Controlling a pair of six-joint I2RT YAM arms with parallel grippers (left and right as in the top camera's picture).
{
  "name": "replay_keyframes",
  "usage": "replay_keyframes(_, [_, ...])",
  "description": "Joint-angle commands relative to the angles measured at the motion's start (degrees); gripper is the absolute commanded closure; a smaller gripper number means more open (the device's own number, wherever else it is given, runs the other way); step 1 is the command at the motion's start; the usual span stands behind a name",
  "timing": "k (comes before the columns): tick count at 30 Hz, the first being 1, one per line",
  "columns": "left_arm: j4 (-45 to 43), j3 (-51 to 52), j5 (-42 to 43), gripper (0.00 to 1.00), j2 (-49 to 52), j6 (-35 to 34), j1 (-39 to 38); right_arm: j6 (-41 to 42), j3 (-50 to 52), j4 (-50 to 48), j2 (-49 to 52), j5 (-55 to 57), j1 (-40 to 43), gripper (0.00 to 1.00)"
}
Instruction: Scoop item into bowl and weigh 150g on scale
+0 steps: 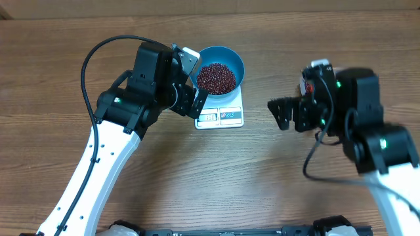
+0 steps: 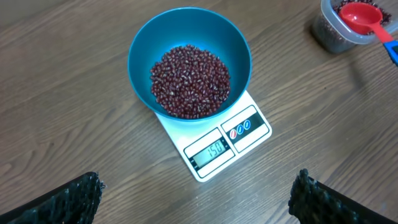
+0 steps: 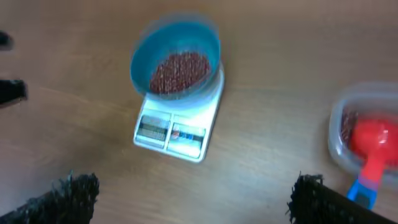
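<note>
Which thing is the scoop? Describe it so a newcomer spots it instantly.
On the wooden table, find the white scale carrying the blue bowl of beans. To its right in the overhead view stands a clear plastic tub, also holding beans. The scoop rests in that tub; its bright red cup and blue handle end set it apart.

A bright blue bowl [image 2: 186,28] is holding dark red-brown beans [image 2: 189,81] on a white scale [image 2: 221,148]. The worktop [image 2: 62,124] is showing brown wood grain; at two o'clock a red scoop [image 2: 360,14] is showing a blue handle.
</note>
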State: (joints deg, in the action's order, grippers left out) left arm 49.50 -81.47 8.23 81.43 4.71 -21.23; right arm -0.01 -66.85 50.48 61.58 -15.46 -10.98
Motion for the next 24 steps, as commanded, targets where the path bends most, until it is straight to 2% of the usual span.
replay_keyframes(1, [0.0,-0.6,0.6,0.00,-0.1,1.1,0.3,-0.3,9.4,-4.9,-9.9,0.8,-0.2,0.00])
replay_keyframes(5, [0.0,-0.6,0.6,0.00,-0.1,1.1,0.3,0.0,22.0,-13.3,-20.9,0.9,-0.1,0.00])
replay_keyframes(9, [0.0,-0.6,0.6,0.01,-0.1,1.1,0.3,4.9,40.9,-26.6,-36.4,0.8,1.5,0.00])
replay_keyframes(12, [0.0,-0.6,0.6,0.00,-0.1,1.1,0.3,7.6,49.5,-32.5,-43.4,0.7,2.7,0.00])
replay_keyframes(18, [0.0,-0.6,0.6,0.00,-0.1,1.1,0.3,7.2,59.4,-38.4,-54.4,0.4,2.8,0.00])
replay_keyframes(24, [0.0,-0.6,0.6,0.00,-0.1,1.1,0.3,6.5,63.2,-39.0,-61.5,2.1,2.8,0.00])
